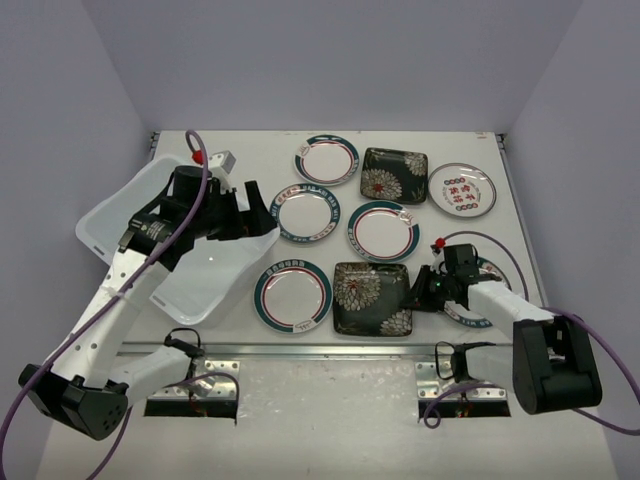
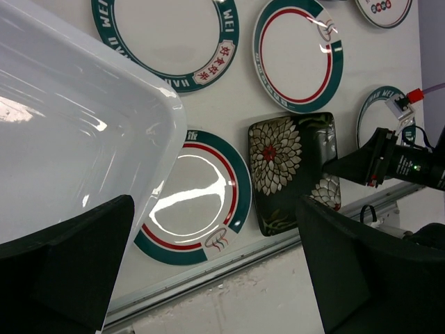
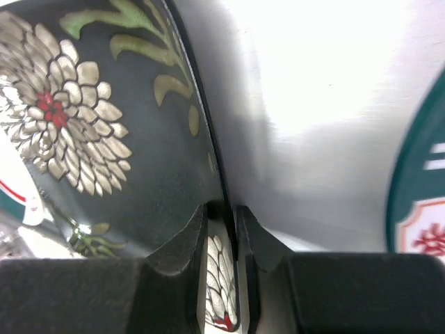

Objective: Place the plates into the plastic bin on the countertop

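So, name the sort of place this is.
Probably a robot test bench: plain white enclosure walls, flat off-white table with metal front rail, right gripper pinching a black flowered square plate.

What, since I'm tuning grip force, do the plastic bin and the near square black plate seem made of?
Plastic bin: likely plastic, glossy, milky-translucent, with highlights on its rounded wall. Square black plate, pinched at its rim by the right gripper: glazed ceramic or melamine, unclear which; glossy, with glare over the flower print.
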